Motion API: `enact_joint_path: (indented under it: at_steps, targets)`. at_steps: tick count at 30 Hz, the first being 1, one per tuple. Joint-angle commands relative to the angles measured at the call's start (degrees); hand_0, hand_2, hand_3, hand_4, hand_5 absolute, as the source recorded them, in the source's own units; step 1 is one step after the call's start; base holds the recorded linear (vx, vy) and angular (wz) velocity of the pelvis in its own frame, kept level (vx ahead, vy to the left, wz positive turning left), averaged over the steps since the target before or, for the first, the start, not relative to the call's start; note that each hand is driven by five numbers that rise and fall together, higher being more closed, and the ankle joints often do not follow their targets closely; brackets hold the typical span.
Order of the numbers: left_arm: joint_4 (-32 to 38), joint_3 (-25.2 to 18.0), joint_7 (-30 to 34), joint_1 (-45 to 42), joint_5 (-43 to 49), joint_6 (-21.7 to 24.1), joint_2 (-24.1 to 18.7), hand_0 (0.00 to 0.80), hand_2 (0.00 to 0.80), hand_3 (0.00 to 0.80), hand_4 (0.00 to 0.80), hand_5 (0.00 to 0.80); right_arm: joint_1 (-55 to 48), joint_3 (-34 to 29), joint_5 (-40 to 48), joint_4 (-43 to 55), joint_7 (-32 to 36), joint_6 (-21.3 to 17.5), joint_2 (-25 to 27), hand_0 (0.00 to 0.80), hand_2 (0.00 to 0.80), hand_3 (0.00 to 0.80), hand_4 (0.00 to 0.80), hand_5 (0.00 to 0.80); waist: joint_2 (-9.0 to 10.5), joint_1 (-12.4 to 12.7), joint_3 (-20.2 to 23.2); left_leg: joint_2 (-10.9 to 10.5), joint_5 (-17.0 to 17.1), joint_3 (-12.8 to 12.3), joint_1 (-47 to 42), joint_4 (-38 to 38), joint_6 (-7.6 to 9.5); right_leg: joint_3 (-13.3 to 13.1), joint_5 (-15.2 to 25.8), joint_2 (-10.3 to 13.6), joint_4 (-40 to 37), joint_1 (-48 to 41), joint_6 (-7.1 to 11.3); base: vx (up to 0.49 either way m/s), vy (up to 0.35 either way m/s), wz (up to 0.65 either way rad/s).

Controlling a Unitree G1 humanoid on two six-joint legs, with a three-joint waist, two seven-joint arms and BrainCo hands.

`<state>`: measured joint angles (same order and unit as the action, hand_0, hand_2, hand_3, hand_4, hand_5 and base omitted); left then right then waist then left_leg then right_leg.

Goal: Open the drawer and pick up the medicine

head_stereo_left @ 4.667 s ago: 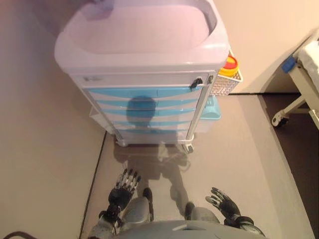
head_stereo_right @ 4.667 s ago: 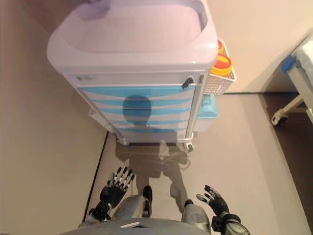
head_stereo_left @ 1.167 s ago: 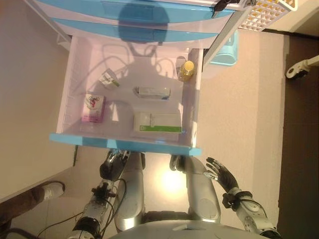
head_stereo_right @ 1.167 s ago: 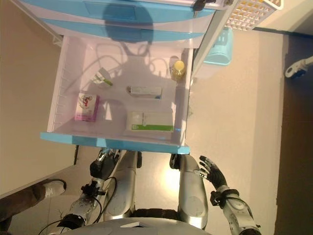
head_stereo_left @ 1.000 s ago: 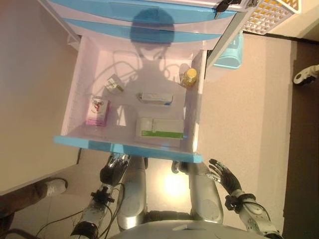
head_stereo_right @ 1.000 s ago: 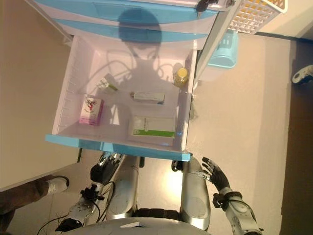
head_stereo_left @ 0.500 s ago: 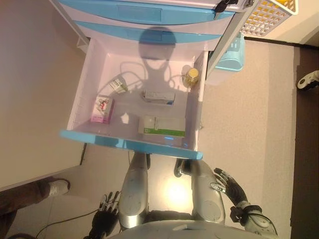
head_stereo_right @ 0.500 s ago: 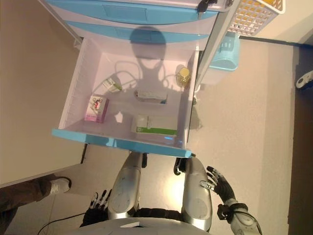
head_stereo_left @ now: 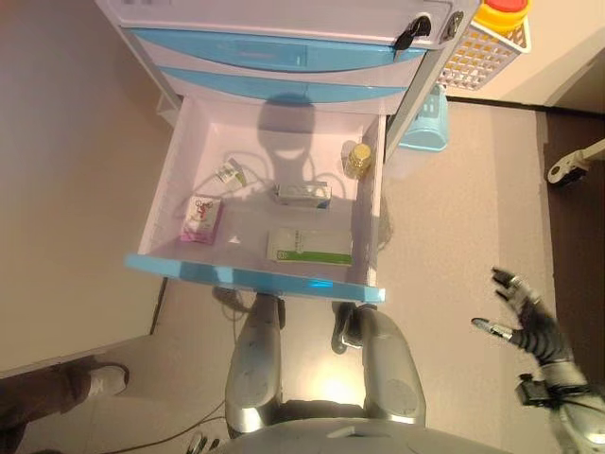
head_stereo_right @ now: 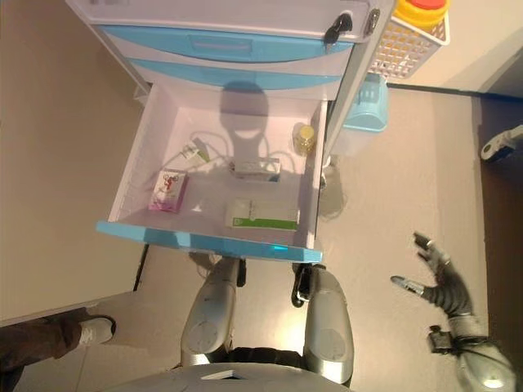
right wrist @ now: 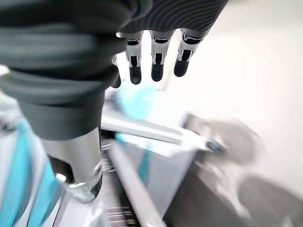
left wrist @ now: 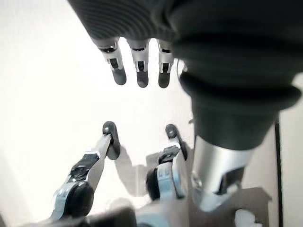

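right hand raised out to the side, left hand dropped low

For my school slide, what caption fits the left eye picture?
Open drawer of the cart holds a pink box, green-striped box and yellow bottle; the right hand is open beside it.

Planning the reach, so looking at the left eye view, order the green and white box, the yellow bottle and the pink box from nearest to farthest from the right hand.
From the right hand, open beside the cart:
1. Green and white box, front right of the drawer.
2. Yellow bottle, back right corner.
3. Pink box, left side.
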<state>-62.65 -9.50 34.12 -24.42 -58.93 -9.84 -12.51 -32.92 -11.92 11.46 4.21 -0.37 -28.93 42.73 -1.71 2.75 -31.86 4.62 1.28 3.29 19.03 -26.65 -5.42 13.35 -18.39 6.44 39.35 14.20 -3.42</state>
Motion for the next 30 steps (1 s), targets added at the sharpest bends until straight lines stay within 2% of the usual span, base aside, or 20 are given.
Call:
enact_joint_path:
  at_steps: [1, 3, 4, 6, 8, 11, 14, 18, 24, 30]
  targets:
    - [0.01, -0.85, 0.26, -6.09, 4.61, 0.66, -3.43, 0.0, 0.0, 0.0, 0.0, 0.0, -2.27, -5.37, -10.52, 8.5, -4.16, -1.23, 5.03, 0.0, 0.0, 0.0, 0.0, 0.0, 3.64, 0.03, 2.57, -3.4, 1.31, -3.0, 1.17, -0.82, 4.05, -0.69, 6.55, 0.28, -8.79, -5.84, 4.32, 0.053, 0.025, 0.02]
    - [-0.11, -0.58, 0.28, -6.13, 4.86, 0.64, -3.72, 0.0, 0.0, 0.0, 0.0, 0.0, -1.9, -8.04, -9.41, 12.94, -2.18, 1.38, 10.02, 0.0, 0.0, 0.0, 0.0, 0.0, 3.77, 0.66, 2.75, -3.18, 0.44, -3.15, -0.08, 0.35, 4.38, -0.48, 6.98, 0.63, -9.73, -6.99, 4.91, 0.06, 0.015, 0.03]
    - [-0.14, -0.45, -0.07, -5.8, 5.02, 0.67, -3.9, 0.0, 0.0, 0.0, 0.0, 0.0, -0.27, -8.24, -10.76, 15.03, -1.63, 1.91, 12.55, 0.0, 0.0, 0.0, 0.0, 0.0, 3.83, 1.16, 2.94, -3.19, -0.18, -3.23, -0.62, 0.95, 4.48, -0.43, 7.14, 0.84, -10.17, -7.4, 5.32, 0.049, 0.011, 0.01]
    - [-0.29, 0.27, -0.8, -4.75, 4.88, 0.65, -4.51, 0.0, 0.0, 0.0, 0.0, 0.0, 4.85, -7.64, -8.6, 17.55, 0.16, 5.7, 17.06, 0.0, 0.0, 0.0, 0.0, 0.0, 3.97, 2.05, 3.1, -3.13, -1.07, -3.29, -1.18, 1.7, 4.77, -0.22, 7.59, 1.16, -10.82, -7.95, 5.82, 0.02, 0.002, 0.0]
    - [-0.6, 1.41, -2.1, -2.98, 4.55, 0.8, -5.3, 0.0, 0.0, 0.0, 0.0, 0.0, 14.25, -3.3, -6.46, 18.16, 2.42, 9.68, 21.41, 0.0, 0.0, 0.0, 0.0, 0.0, 3.99, 3.29, 3.16, -3.18, -1.95, -3.02, -1.28, 2.41, 5.06, -0.02, 8.07, 1.34, -11.25, -7.94, 6.06, 0.006, -0.012, 0.07]
    - [-0.78, 3.14, -3.59, -0.15, 4.48, 1.1, -6.32, 0.0, 0.0, 0.0, 0.0, 0.0, 30.17, 6.57, -5.75, 17.68, 5.31, 15.8, 23.73, 0.0, 0.0, 0.0, 0.0, 0.0, 3.77, 5.14, 2.69, -3.67, -3.1, -2.68, -0.64, 2.59, 5.45, 0.21, 8.28, 1.63, -11.59, -7.57, 6.26, -0.037, -0.005, 0.12]
    - [-1.58, 4.65, -3.79, 2.69, 4.22, 1.49, -7.17, 0.0, 0.0, 0.0, 0.0, 0.0, 46.22, 17.4, -6.56, 14.65, 7.17, 20.91, 22.93, 0.0, 0.0, 0.0, 0.0, 0.0, 3.18, 6.81, 2.07, -4.31, -3.31, -2.06, 1.03, 2.25, 5.6, 0.53, 8.52, 1.81, -11.84, -6.51, 6.31, -0.092, 0.009, 0.17]
    - [-2.12, 6.54, -4.61, 4.62, 3.94, 2.92, -7.7, 0.0, 0.0, 0.0, 0.0, 0.0, 60.35, 28.06, -10.83, 9.23, 7.36, 25.33, 19.3, 0.0, 0.0, 0.0, 0.0, 0.0, 2.53, 9.07, 2.07, -5.36, -3.46, -1.25, 3.72, 1.96, 5.67, 1.1, 8.85, 1.9, -13.41, -5.65, 6.37, -0.067, -0.025, 0.2]
    - [-1.69, 7.88, -4.14, 6.12, 4.72, 3.63, -8.23, 0.0, 0.0, 0.0, 0.0, 0.0, 72.75, 37.29, -15.73, -1.65, 7.14, 28.05, 14.79, 0.0, 0.0, 0.0, 0.0, 0.0, 1.49, 11.65, 2.07, -6.86, -3.61, -0.58, 6.06, 1.9, 5.25, 1.7, 8.82, 1.85, -17.17, -7.23, 6.15, -0.022, -0.028, 0.12]
    - [-0.76, 8.57, -4.44, 6.48, 5.77, 3.43, -8.35, 0.0, 0.0, 0.0, 0.0, 0.0, 76.5, 41.45, -20.48, -12.58, 5.29, 30.21, 10.13, 0.0, 0.0, 0.0, 0.0, 0.0, 0.62, 13.48, 2.07, -7.68, -3.76, -0.09, 7.39, 2.21, 4.92, 2.32, 8.79, 2.05, -19.07, -7.81, 6.12, -0.002, -0.032, 0.15]
